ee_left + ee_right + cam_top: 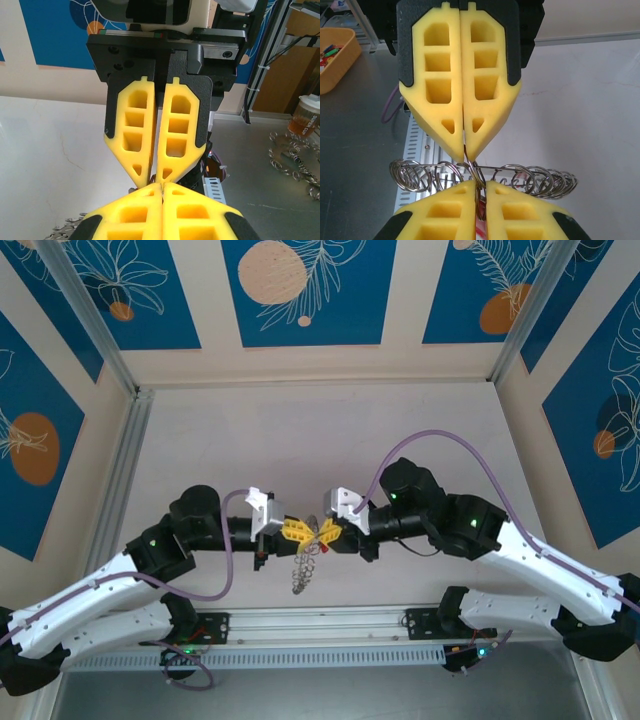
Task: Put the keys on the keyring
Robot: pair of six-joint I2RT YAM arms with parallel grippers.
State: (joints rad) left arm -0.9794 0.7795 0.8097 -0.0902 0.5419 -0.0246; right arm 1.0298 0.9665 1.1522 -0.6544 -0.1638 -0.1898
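The two arms meet tip to tip over the near middle of the pale surface [300,440], the left gripper [297,531] coming in from the left and the right gripper [328,531] from the right. The keyring [476,173] is caught between them, off the surface, right where the yellow tips come together. Seen from the right wrist, the left gripper's fingers [440,85] are pressed flat against each other, with a thin dark wire of the keyring running up between their tips, so it is clamped on the keyring. The right gripper's fingers [450,210] stand together but for a narrow slit, and a loop of the keyring sits in that slit, pinched there. A small red piece [480,233] shows low in the same slit. Wire rings [303,572] hang from the keyring as a silvery bunch that trails toward the near edge in the top view; up close they read as a row of small wire loops strung to either side of the grip. In the left wrist view a heap of loose rings [292,160] lies on a grey metal top to the right, with a clear cup [306,117] behind it. A yellow bin [335,55] stands at the left of the right wrist view.
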